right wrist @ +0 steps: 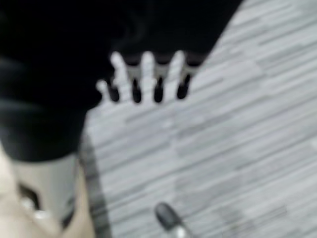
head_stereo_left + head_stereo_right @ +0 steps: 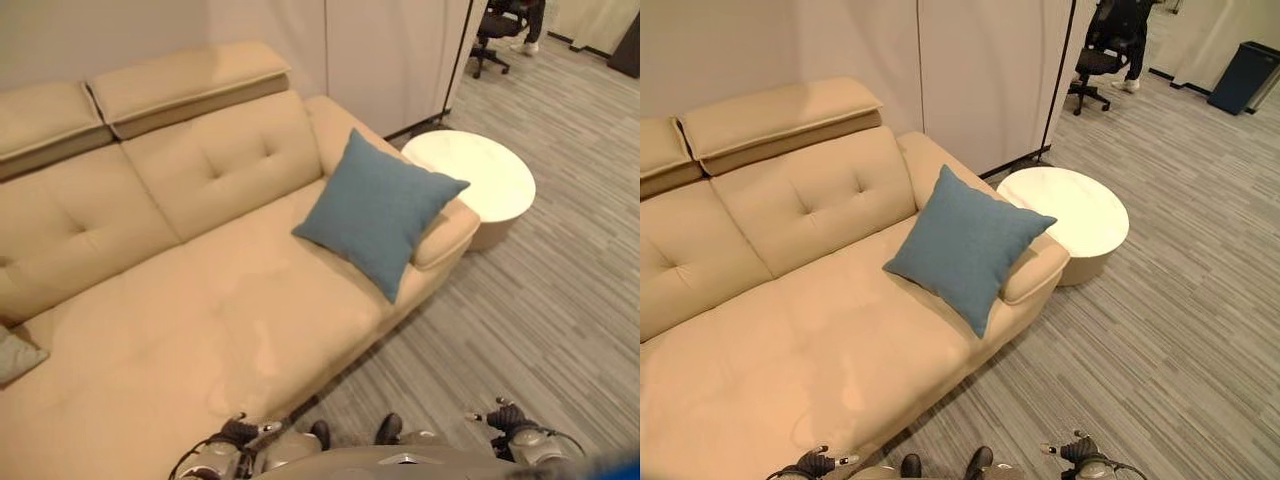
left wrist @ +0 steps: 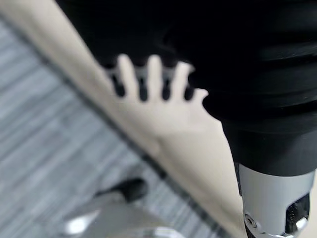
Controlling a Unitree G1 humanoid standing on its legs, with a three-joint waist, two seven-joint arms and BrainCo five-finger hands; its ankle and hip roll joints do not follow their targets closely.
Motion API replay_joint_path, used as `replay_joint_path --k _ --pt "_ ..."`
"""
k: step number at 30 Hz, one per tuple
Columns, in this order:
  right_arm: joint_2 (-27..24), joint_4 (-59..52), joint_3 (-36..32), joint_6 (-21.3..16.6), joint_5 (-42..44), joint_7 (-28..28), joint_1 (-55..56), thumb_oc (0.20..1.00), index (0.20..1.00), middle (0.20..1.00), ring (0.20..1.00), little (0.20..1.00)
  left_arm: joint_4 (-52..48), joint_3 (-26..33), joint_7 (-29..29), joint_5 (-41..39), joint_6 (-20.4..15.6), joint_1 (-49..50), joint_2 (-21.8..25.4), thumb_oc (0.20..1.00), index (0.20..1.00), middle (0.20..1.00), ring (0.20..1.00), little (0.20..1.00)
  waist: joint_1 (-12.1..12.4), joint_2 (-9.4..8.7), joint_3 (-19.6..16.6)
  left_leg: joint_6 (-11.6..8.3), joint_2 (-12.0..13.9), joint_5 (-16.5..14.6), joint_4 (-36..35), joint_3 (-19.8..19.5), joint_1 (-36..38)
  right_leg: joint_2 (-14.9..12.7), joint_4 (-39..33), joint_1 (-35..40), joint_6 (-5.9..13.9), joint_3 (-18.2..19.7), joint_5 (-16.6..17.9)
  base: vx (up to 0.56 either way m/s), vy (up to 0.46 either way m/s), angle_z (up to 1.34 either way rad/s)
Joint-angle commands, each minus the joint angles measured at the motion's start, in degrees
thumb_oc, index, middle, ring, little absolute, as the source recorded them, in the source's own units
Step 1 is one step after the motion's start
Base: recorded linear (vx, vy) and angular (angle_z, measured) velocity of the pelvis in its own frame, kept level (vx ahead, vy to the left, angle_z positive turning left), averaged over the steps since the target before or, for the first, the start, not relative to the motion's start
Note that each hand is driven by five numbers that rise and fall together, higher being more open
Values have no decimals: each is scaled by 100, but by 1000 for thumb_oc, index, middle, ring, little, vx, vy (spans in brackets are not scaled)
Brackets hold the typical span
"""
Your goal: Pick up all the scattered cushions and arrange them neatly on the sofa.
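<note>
Soft, even indoor light falls on the beige tufted leather sofa in front of me, with faint sheen patches on its seat. The square blue fabric cushion casts a mild shadow there. My wrist views are badly blurred, their dark covers nearly black.

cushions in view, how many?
2. A blue cushion leans against the sofa's armrest beside the round white table; a grey one's corner shows at the sofa's far-left edge. Others may be out of frame.
</note>
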Motion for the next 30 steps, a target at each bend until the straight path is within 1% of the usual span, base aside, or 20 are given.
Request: replay_joint_path --k 1,3,4,5,6,7,8,9,10,11,15,16,17,18,19,21,24,25,27,30 --pt "-73 -130 76 -140 133 -60 -307 1000 1000 1000 1000 1000 15 199 57 -116 -111 -197 183 1000 1000 1000 1000 1000 63 -6 256 -181 -112 193 -173 -381 124 -68 162 350 360 789 885 152 79 19" --pt "-78 -154 126 -155 147 -14 -309 1000 1000 1000 1000 1000 -4 196 61 -119 -138 -177 192 1000 1000 1000 1000 1000 17 -25 229 -206 -127 154 -253 -476 272 198 -164 182 324 1048 794 168 20 7" --pt "-78 -153 126 -155 147 -14 -311 1000 1000 1000 1000 1000 -4 196 61 -119 -138 -178 192 1000 1000 1000 1000 1000 16 -22 217 -208 -121 162 -250 -477 253 206 -188 177 321 1043 815 215 -54 19" --pt "-83 -162 188 -162 121 -6 -328 1000 1000 1000 1000 1000 -17 177 63 -102 -146 -193 199 1000 1000 1000 1000 1000 -28 -91 203 -243 -158 114 -321 -577 336 379 -816 24 323 1163 834 149 -49 27" --pt "-84 -162 190 -162 121 -6 -328 1000 1000 1000 1000 1000 -17 178 63 -102 -146 -192 198 1000 1000 1000 1000 1000 -32 -78 217 -247 -143 107 -330 -583 365 395 -844 63 320 1152 840 351 -123 28" --pt "-84 -193 210 -163 123 0 -347 1000 1000 1000 1000 1000 29 199 62 -78 -142 -202 207 1000 1000 1000 1000 1000 -134 -189 245 -273 -226 3 -325 -776 492 577 -1610 -218 399 1478 1120 307 -100 30" --pt "-90 -196 209 -158 128 -2 -340 1000 1000 1000 1000 1000 29 207 70 -64 -146 -209 206 1000 1000 1000 1000 1000 -163 -189 267 -294 -214 -58 -320 -866 571 618 -1830 -229 454 1553 1226 306 -99 26" --pt "-92 -196 209 -158 128 -3 -340 1000 1000 1000 1000 1000 29 207 70 -64 -146 -208 204 1000 1000 1000 1000 1000 -167 -177 275 -296 -203 -67 -322 -871 587 628 -1844 -207 454 1545 1229 265 -71 39" --pt "-81 -209 197 -152 129 4 -297 1000 1000 1000 1000 1000 86 212 49 -35 -159 -183 203 1000 1000 1000 1000 1000 -257 -216 258 -318 -219 -134 -271 -1034 652 733 -1907 -209 470 1836 1279 339 -137 54" --pt "-91 -178 219 -165 74 29 -226 1000 1000 1000 1000 1000 119 215 43 -15 -179 -146 146 1000 1000 1000 1000 1000 -273 -242 182 -365 -196 -213 -230 -1144 738 738 -1967 -35 418 1905 1258 336 -137 59" --pt "-139 -167 201 -179 126 25 -177 1000 1000 1000 1000 1000 105 139 29 -20 -159 -178 105 1000 1000 1000 1000 1000 -370 -238 104 -466 -105 -344 27 -1138 706 762 -1887 5 335 1951 1173 170 -105 76" --pt "-162 -161 159 -183 168 6 -142 1000 1000 1000 1000 1000 78 101 23 -22 -159 -199 85 1000 1000 1000 1000 1000 -398 -255 79 -543 -25 -359 245 -1026 645 729 -1923 76 319 1849 1121 150 -195 54" --pt "-221 -249 95 -216 290 -50 -117 1000 1000 1000 1000 1000 -10 15 37 -95 -149 -309 67 1000 1000 1000 1000 1000 -449 -314 127 -716 101 -291 987 -747 278 676 -1966 262 247 1677 1043 161 -235 73" --pt "-250 -267 76 -218 349 -74 -132 1000 1000 1000 1000 1000 -67 -17 38 -168 -156 -355 51 1000 1000 1000 1000 1000 -427 -348 183 -740 109 -245 1341 -699 55 648 -1986 344 214 1620 1006 132 -226 80" --pt "-258 -306 71 -207 417 -121 -152 1000 1000 1000 1000 1000 -156 -95 76 -240 -168 -432 37 1000 1000 1000 1000 1000 -382 -383 241 -727 188 -160 1409 -581 -232 617 -2032 474 161 1528 908 84 -108 65" --pt "-270 -401 36 -236 495 -141 -125 1000 1000 1000 1000 1000 -256 -122 102 -325 -184 -427 32 1000 1000 1000 1000 1000 -333 -418 229 -713 235 -131 1082 -517 -417 584 -2127 588 187 1480 856 123 -36 34" --pt "-297 -580 -15 -280 526 -218 -82 1000 1000 1000 1000 1000 -380 -117 156 -409 -203 -412 52 1000 1000 1000 1000 1000 -265 -315 188 -832 433 471 271 -637 -567 667 -2200 715 203 1464 761 152 47 8" --pt "-305 -604 -19 -285 523 -230 -73 1000 1000 1000 1000 1000 -399 -111 198 -431 -207 -405 61 1000 1000 1000 1000 1000 -245 -284 193 -871 463 568 179 -713 -592 675 -2162 722 199 1483 716 89 46 -5" --pt "-296 -776 -27 -315 492 -260 -19 1000 1000 1000 1000 1000 -442 -71 238 -468 -247 -373 63 1000 1000 1000 1000 1000 -260 -234 151 -848 406 514 69 -858 -489 670 -2129 766 205 1539 663 107 108 -25" --pt "-286 -868 -97 -334 541 -275 21 1000 1000 1000 1000 1000 -574 -74 255 -509 -273 -351 66 1000 1000 1000 1000 1000 -304 -160 112 -836 378 512 -50 -827 -412 636 -2147 790 217 1590 679 90 138 -31"
